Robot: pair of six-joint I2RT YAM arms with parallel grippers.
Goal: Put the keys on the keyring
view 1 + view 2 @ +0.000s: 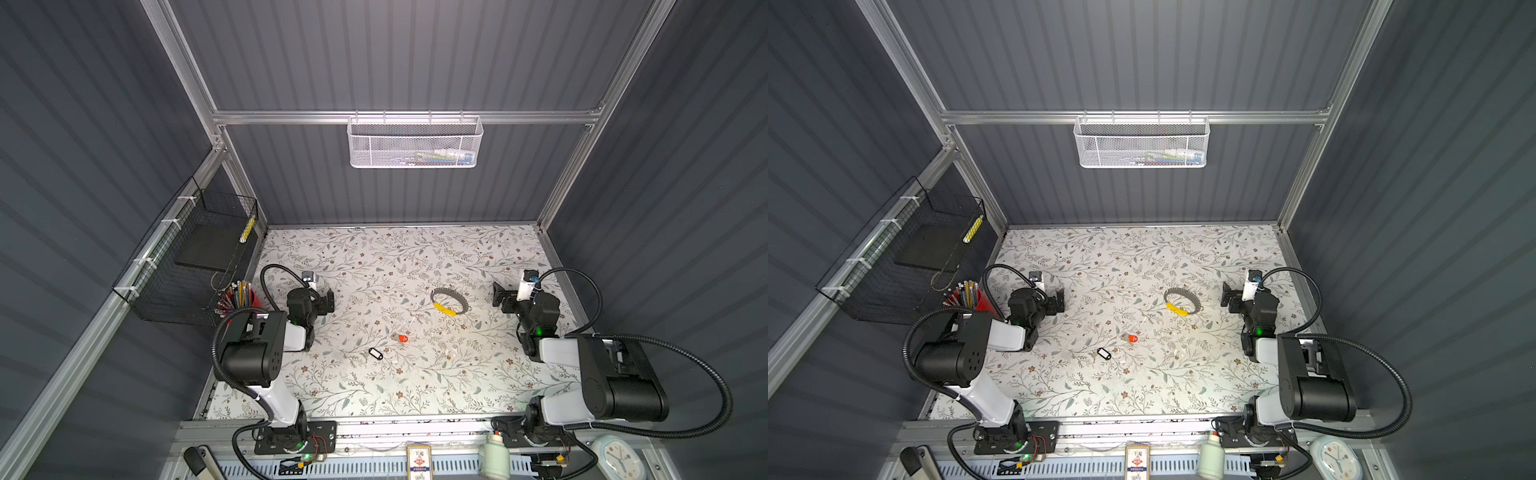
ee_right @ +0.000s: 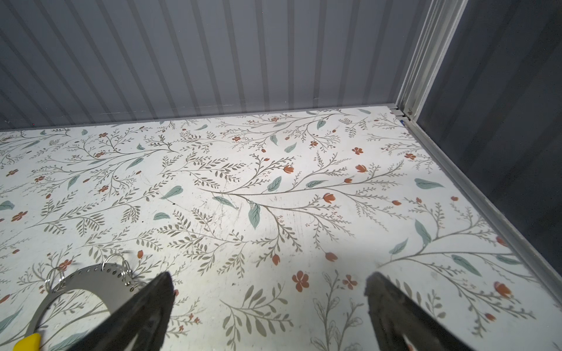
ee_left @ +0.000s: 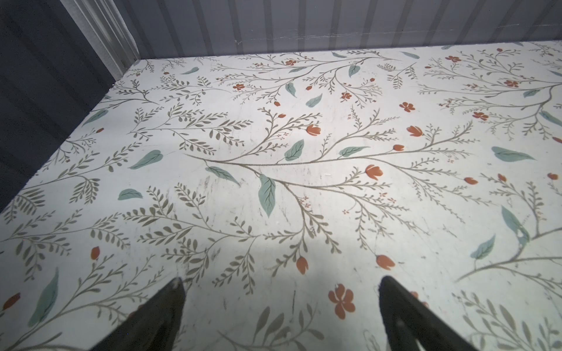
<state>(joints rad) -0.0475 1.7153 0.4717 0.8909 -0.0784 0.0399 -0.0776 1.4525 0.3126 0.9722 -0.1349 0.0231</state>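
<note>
The keyring (image 1: 448,300) (image 1: 1181,301), a grey hoop with a yellow segment, lies flat on the floral table right of centre; in the right wrist view the keyring (image 2: 85,281) shows beside one finger, with small wire rings on its edge. The orange-red key (image 1: 401,338) (image 1: 1131,338) and the black-framed white key (image 1: 375,353) (image 1: 1104,353) lie apart near the table's middle. My left gripper (image 1: 328,300) (image 1: 1059,300) (image 3: 281,291) stands open and empty at the left. My right gripper (image 1: 500,296) (image 1: 1228,296) (image 2: 269,285) stands open and empty just right of the keyring.
A red cup of pencils (image 1: 239,297) stands at the left edge beside a black wire basket (image 1: 195,257). A white mesh basket (image 1: 415,143) hangs on the back wall. A bottle (image 1: 494,455) and a clock (image 1: 619,459) sit on the front rail.
</note>
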